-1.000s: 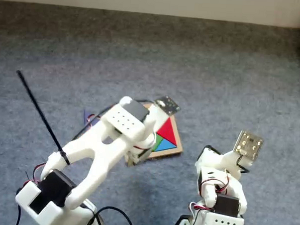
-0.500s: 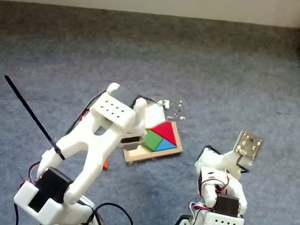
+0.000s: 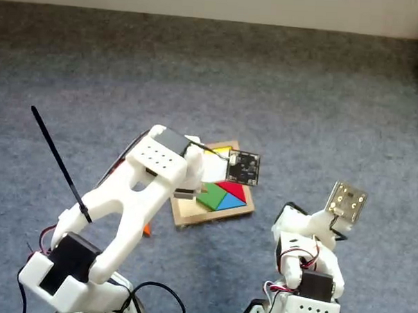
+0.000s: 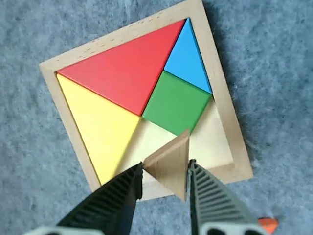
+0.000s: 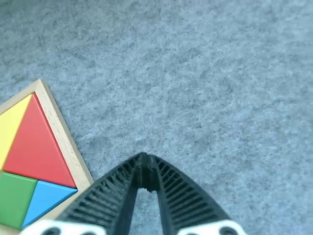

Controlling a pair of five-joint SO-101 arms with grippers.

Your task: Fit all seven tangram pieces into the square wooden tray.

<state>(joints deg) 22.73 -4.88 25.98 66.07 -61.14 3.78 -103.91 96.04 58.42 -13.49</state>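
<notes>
The square wooden tray [image 4: 227, 117] holds a red triangle [image 4: 122, 73], a yellow triangle [image 4: 100, 127], a small blue triangle [image 4: 188, 56] and a green square [image 4: 176, 103]. My left gripper [image 4: 165, 169] is opening around a plain wooden triangle [image 4: 171, 156], just above the tray's bare corner beside the green square. In the high view the left arm [image 3: 164, 161] hangs over the tray [image 3: 217, 216]. My right gripper [image 5: 144, 171] is shut on nothing, over carpet beside the tray [image 5: 59, 129].
An orange piece [image 3: 146, 229] lies on the grey carpet next to the left arm's base, and its tip shows in the left wrist view as an orange piece [image 4: 268, 224]. The right arm [image 3: 305, 254] sits folded at the lower right. Open carpet lies beyond the tray.
The left arm moved a little further out and its wrist turned over the tray, uncovering more of the coloured pieces. The right arm has not moved.
</notes>
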